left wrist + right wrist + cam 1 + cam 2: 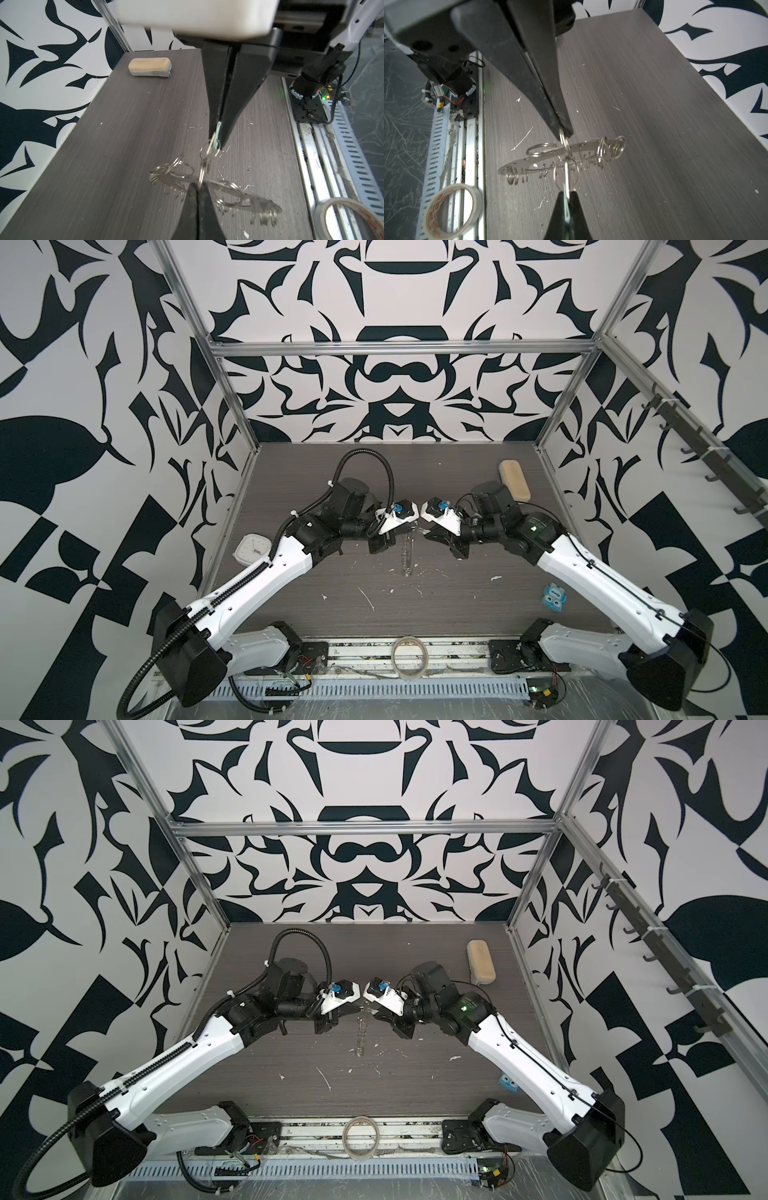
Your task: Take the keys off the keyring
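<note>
The keyring (230,192) is a flat grey perforated disc fringed with wire loops, held off the table between both grippers. It shows edge-on in both top views (408,551) (362,1029). My left gripper (198,184) is shut on one wire loop at the disc's rim, and the right wrist view shows its tips (564,134) there too. My right gripper (566,192) is shut on the keys (566,180), a thin silver key with a pale tag hanging from a loop. The left wrist view shows that tag (217,133) pinched between the right fingertips.
A tan block (514,480) lies at the back right. A tape roll (409,657) sits on the front rail. A small white clock (251,549) is at the left edge and a blue toy (552,596) at the right. White scraps (368,598) litter the table.
</note>
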